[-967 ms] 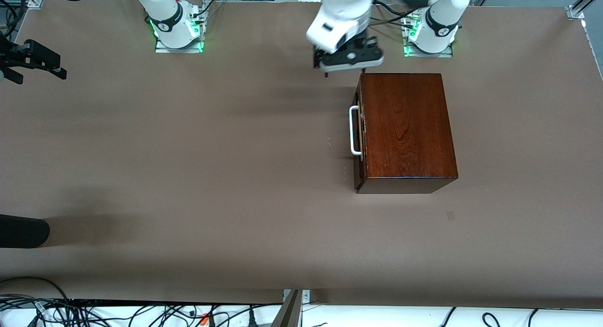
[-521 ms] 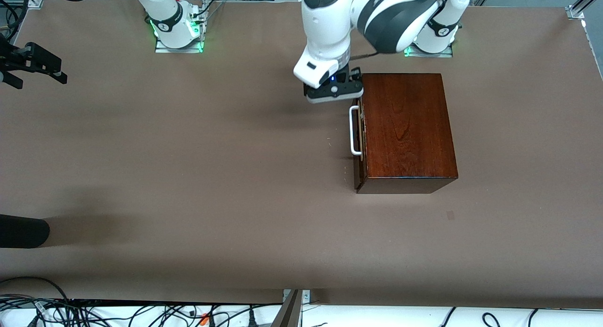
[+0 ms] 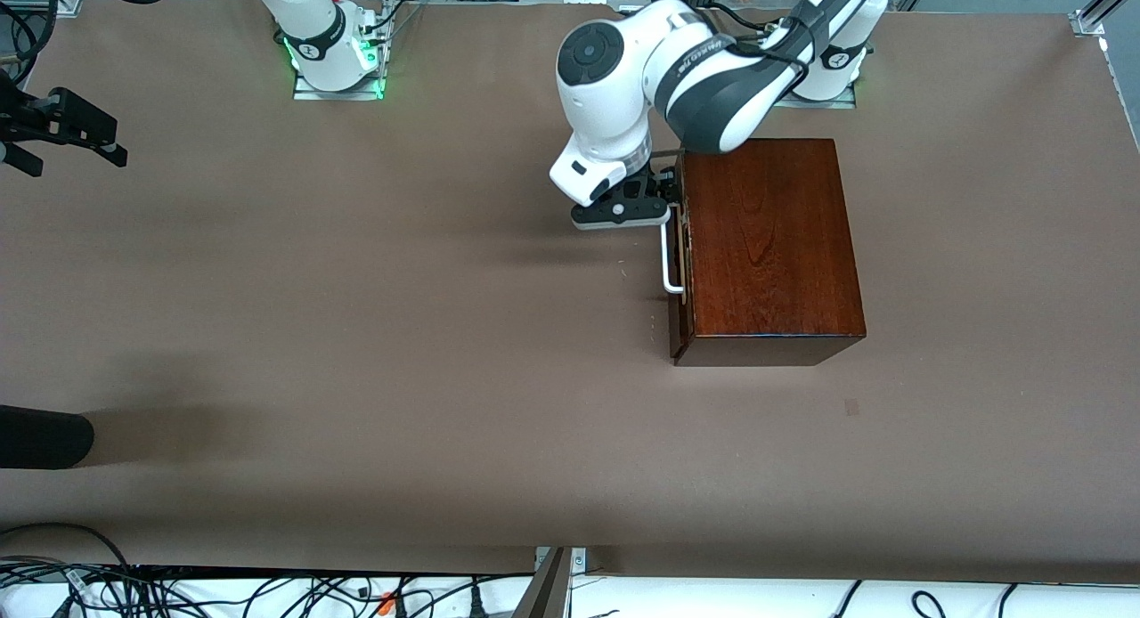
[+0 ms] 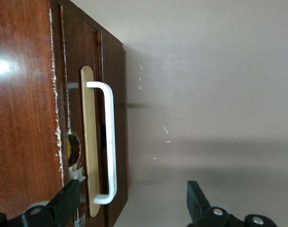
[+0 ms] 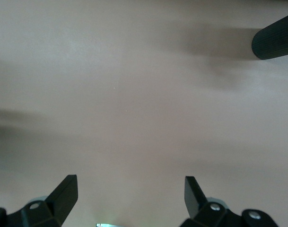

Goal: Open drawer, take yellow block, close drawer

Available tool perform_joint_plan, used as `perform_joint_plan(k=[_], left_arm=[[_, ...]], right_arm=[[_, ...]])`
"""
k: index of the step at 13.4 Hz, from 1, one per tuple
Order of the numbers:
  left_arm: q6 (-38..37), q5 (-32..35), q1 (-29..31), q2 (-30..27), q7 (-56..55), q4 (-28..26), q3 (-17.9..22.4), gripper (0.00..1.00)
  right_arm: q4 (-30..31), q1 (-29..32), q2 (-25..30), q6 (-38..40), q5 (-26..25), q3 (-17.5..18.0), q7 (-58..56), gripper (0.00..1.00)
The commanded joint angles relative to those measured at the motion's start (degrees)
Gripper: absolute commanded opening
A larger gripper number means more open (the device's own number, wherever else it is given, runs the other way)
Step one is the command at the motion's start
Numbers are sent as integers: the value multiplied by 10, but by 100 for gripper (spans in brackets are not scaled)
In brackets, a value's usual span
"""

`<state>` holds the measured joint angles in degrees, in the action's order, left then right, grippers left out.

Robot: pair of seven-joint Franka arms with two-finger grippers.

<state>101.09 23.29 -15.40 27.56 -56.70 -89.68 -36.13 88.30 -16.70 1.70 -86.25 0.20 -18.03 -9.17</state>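
The dark reddish-brown wooden box [image 3: 768, 244] stands toward the left arm's end of the table. Its drawer [image 3: 679, 262] is shut, and the white loop handle [image 3: 667, 260] faces the right arm's end. My left gripper [image 3: 655, 204] is open at the handle's end farther from the front camera. In the left wrist view the handle [image 4: 108, 142] ends between the open fingers [image 4: 65, 203] of my left gripper [image 4: 130, 204], untouched. The yellow block is hidden. My right gripper [image 3: 89, 126] waits open and empty over bare table at the right arm's end, as its wrist view [image 5: 129, 194] shows.
A black ribbed cylinder [image 3: 43, 436] pokes in at the table's edge at the right arm's end, nearer to the front camera; it also shows in the right wrist view [image 5: 274, 42]. Cables lie along the table edge nearest the front camera [image 3: 267, 591].
My left arm has swung from near its base down to the drawer front, bringing its gripper to the handle's end. The drawer has not moved, and the right arm has shifted only slightly, toward the front camera.
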Motion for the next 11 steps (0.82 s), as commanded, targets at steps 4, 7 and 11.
perform_joint_plan(k=[4, 7, 11], left_arm=[[41, 45, 3, 27, 13, -29, 5, 100], [46, 73, 5, 42, 12, -39, 5, 100], [57, 92, 14, 57, 11, -47, 6, 100]], right_arm=[[-6, -1, 7, 18, 1, -4, -4, 100], [-6, -1, 8, 16, 1, -9, -5, 100], [-2, -2, -5, -22, -8, -2, -4, 100]])
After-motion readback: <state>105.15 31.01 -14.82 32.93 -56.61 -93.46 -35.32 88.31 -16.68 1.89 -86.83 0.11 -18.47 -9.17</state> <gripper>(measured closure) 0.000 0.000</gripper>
